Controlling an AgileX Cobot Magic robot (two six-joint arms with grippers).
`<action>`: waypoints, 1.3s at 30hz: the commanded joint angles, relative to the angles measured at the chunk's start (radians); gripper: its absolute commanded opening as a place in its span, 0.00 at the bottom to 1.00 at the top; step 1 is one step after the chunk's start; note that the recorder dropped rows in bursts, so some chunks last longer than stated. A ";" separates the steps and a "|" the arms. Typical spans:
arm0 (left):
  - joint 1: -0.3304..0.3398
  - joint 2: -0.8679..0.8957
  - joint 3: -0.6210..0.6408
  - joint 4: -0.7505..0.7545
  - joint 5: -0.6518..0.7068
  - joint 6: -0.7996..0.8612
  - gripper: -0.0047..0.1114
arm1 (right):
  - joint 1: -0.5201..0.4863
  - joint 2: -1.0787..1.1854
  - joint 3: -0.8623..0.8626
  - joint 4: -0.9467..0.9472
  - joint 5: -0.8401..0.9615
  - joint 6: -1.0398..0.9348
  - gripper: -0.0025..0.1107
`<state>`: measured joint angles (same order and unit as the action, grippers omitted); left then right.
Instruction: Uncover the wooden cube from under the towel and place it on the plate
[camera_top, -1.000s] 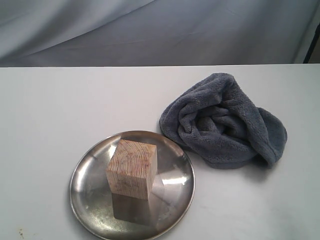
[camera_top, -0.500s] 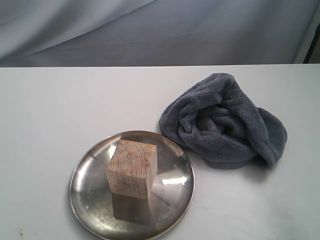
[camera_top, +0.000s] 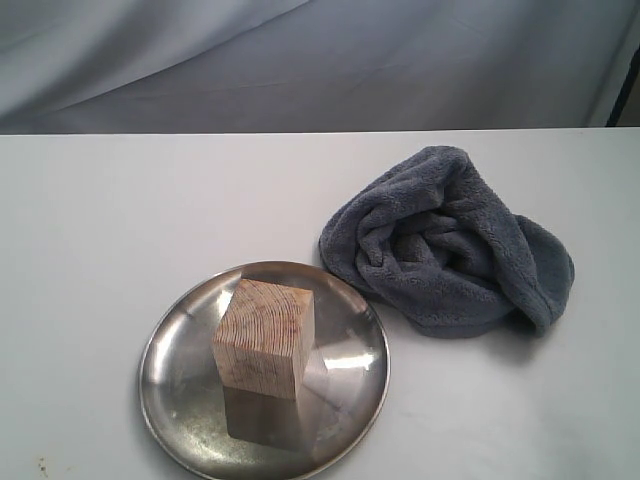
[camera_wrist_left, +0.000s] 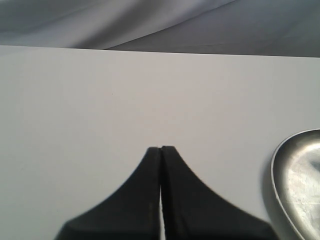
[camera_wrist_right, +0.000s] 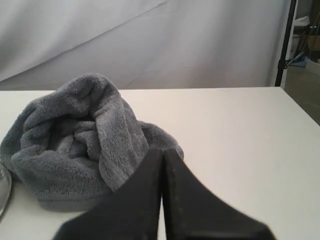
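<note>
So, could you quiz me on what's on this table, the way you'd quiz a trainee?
1. True or false: the wooden cube rests on the plate.
2. Where is the towel? A: draped over the cube. B: crumpled on the table beside the plate. C: inside the plate.
3. Are the left gripper and the right gripper open or shut?
Key: 1 true; 2 B; 3 both shut.
</note>
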<state>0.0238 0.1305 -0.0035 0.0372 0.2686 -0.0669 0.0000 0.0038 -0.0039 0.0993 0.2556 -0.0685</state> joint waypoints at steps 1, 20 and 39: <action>-0.004 -0.003 0.004 0.003 -0.010 -0.004 0.05 | 0.000 -0.004 0.004 -0.004 0.094 0.000 0.02; -0.004 -0.003 0.004 0.003 -0.010 -0.004 0.05 | 0.000 -0.004 0.004 -0.004 0.089 -0.010 0.02; -0.004 -0.003 0.004 0.003 -0.010 -0.004 0.05 | -0.003 -0.004 0.004 -0.006 0.094 -0.134 0.02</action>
<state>0.0238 0.1305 -0.0035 0.0372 0.2686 -0.0669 0.0000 0.0038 -0.0039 0.0993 0.3462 -0.1801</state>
